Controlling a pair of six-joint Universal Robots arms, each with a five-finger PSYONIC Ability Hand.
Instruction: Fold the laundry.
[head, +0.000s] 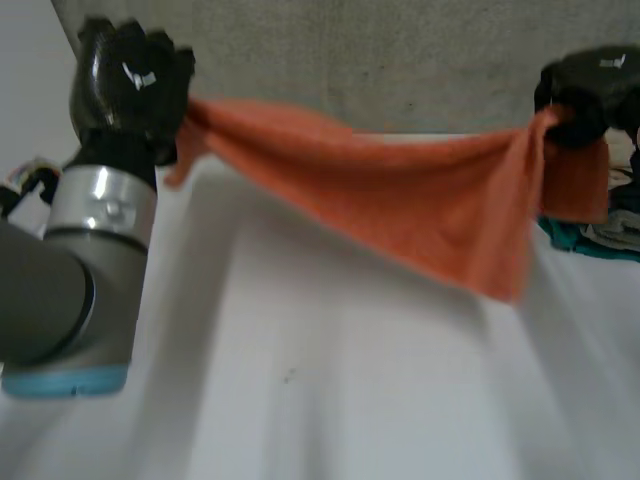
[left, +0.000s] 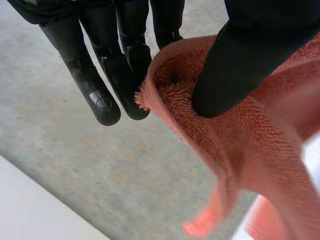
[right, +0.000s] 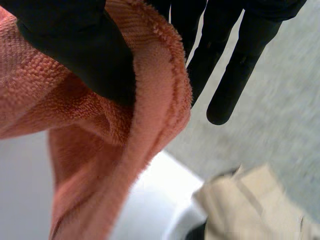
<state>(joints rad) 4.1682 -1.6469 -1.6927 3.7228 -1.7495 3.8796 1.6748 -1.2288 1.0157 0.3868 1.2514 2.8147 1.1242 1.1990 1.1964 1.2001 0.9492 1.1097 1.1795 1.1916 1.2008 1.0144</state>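
Orange fuzzy terry towel (head: 420, 210) is held sagging above white bench (head: 350, 390), one corner pinched by left hand (head: 130, 85), another by right hand (head: 590, 85).

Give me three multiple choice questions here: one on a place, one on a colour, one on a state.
1. Where is the towel? A. Flat on the table. B. Stretched between the left hand and right hand. C. On the floor.
2. What colour is it? A. Blue. B. White. C. Orange.
3. What is the left hand doing? A. Pinching the towel's end. B. Resting open. C. Curled empty.
Answers: 1 B, the head view shows each hand holding an end; 2 C, orange in every view; 3 A, its wrist view shows the thumb pressing into the cloth.
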